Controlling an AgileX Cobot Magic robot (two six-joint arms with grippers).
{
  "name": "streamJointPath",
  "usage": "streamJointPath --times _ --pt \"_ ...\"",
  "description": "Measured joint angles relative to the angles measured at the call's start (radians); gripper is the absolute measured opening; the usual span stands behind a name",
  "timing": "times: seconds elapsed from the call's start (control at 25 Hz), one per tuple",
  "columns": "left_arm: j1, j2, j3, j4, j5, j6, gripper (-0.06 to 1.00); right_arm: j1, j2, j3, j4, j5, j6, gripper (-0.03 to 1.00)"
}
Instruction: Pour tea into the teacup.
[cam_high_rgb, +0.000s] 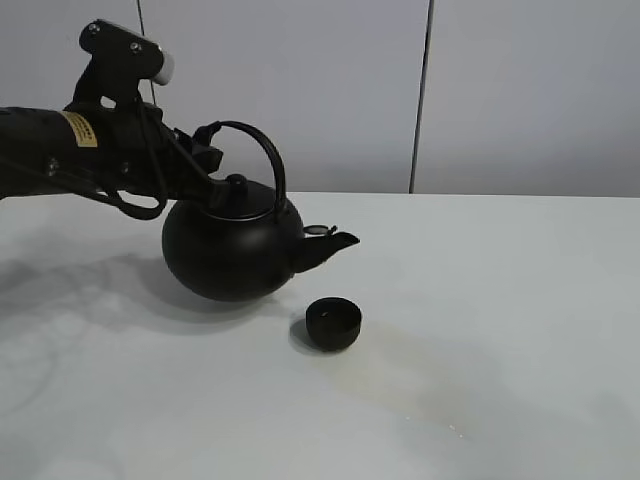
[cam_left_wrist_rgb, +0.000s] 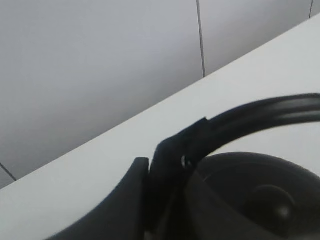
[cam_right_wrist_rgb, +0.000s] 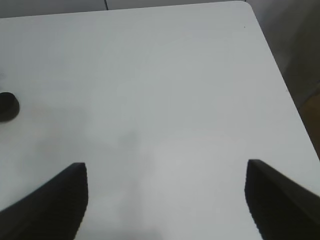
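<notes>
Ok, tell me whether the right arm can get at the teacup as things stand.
Probably yes: the right pincer stands open above the table, and nothing lies between it and the teacup; the kettle hangs beyond the cup.

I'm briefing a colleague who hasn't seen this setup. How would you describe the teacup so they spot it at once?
On the white table, find the big round black kettle with the arched handle. The teacup stands on the table close under its spout. It is tiny, low, matte black and handleless, far smaller than the kettle.
</notes>
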Motion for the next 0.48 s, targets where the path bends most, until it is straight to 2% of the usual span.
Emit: streamJointPath --times 0.2,0.48 --pt "0.002 -0.01 0.004 -0.016 -0.021 -0.071 0.11 0.0 0.0 0.0 0.0 0.001 0.0 0.59" --pt "0.055 -0.095 0.07 -0.072 -0.022 -0.077 0.11 0.0 0.0 0.0 0.0 0.001 0.0 0.59"
